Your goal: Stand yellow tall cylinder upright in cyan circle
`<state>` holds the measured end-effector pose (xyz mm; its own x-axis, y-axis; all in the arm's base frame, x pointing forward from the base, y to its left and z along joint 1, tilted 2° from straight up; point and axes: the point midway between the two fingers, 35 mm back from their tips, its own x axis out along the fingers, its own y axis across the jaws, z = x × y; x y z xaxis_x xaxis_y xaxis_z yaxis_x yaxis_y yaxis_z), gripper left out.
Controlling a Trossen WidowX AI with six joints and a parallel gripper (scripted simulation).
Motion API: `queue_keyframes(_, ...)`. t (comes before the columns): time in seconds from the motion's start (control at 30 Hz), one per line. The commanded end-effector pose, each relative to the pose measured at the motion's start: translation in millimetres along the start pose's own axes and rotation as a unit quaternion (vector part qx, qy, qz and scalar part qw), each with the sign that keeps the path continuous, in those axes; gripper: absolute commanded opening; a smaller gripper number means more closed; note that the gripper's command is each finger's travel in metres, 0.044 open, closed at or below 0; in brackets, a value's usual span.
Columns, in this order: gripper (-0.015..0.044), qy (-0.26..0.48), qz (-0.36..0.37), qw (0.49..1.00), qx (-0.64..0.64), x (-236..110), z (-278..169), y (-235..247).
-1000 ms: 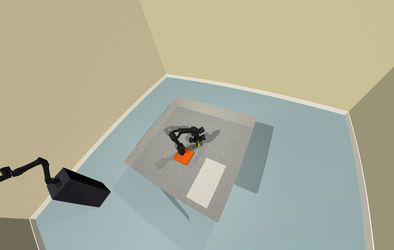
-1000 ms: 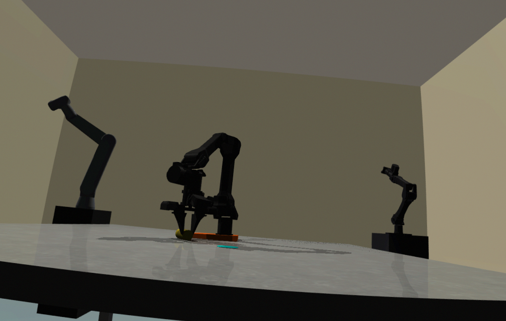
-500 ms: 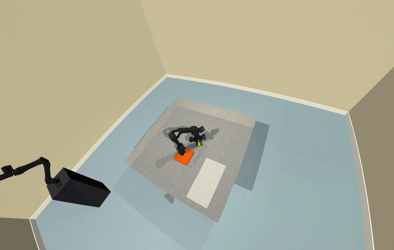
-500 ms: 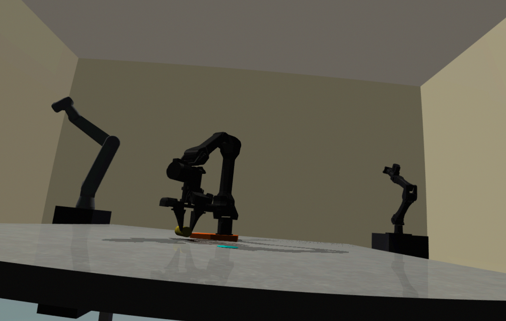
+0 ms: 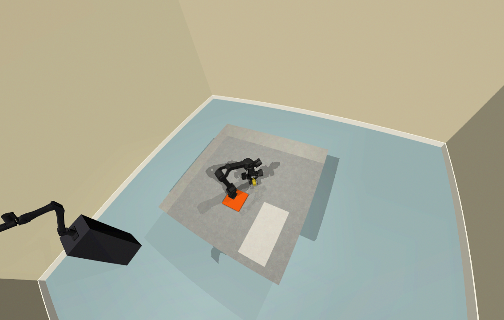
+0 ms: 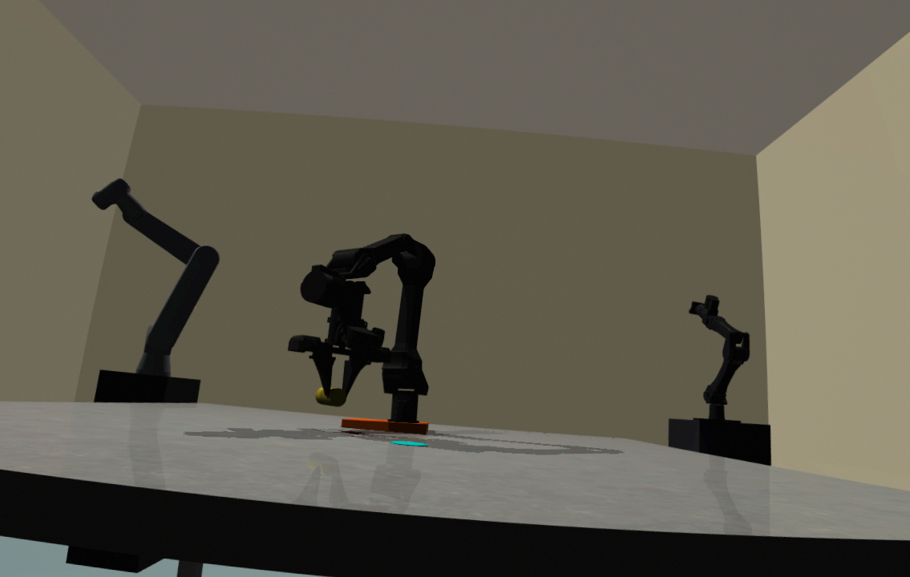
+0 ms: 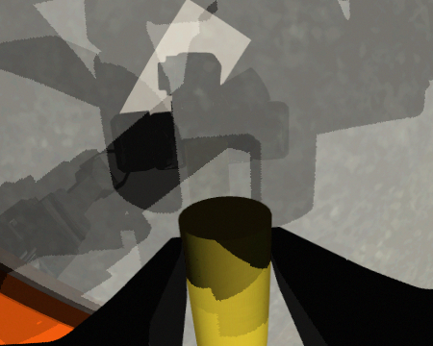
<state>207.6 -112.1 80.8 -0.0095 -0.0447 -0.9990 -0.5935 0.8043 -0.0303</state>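
Observation:
The yellow tall cylinder (image 5: 254, 182) (image 6: 331, 397) (image 7: 228, 298) is held lying on its side between the fingertips, a little above the table. My gripper (image 5: 252, 180) (image 6: 337, 393) (image 7: 226, 243) points down and is shut on it, one finger on each side of the barrel. One end face of the cylinder shows in the wrist view; the rest runs out at the bottom edge. The cyan circle (image 6: 409, 443) lies flat on the table in the exterior view, to the right of the held cylinder. It is hidden in the top view and not in the wrist view.
The arm stands on an orange base plate (image 5: 239, 204) (image 6: 372, 425) (image 7: 24, 317) close to the gripper. A white rectangle (image 5: 263, 234) (image 7: 226, 38) lies on the grey table (image 5: 202, 226) (image 6: 156, 459). Other arms stand on black blocks (image 5: 98, 242) (image 6: 719, 439) away from the table.

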Motion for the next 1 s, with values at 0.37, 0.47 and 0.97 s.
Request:
queue_keyframes(0.37,0.0105,-0.005,-0.002,1.000,-0.007,-40,-1,2)
queue_keyframes(0.47,0.0105,-0.005,0.000,1.000,-0.009,-48,-2,4)
queue_keyframes(0.97,0.0105,-0.006,0.002,0.999,-0.032,-67,10,4)
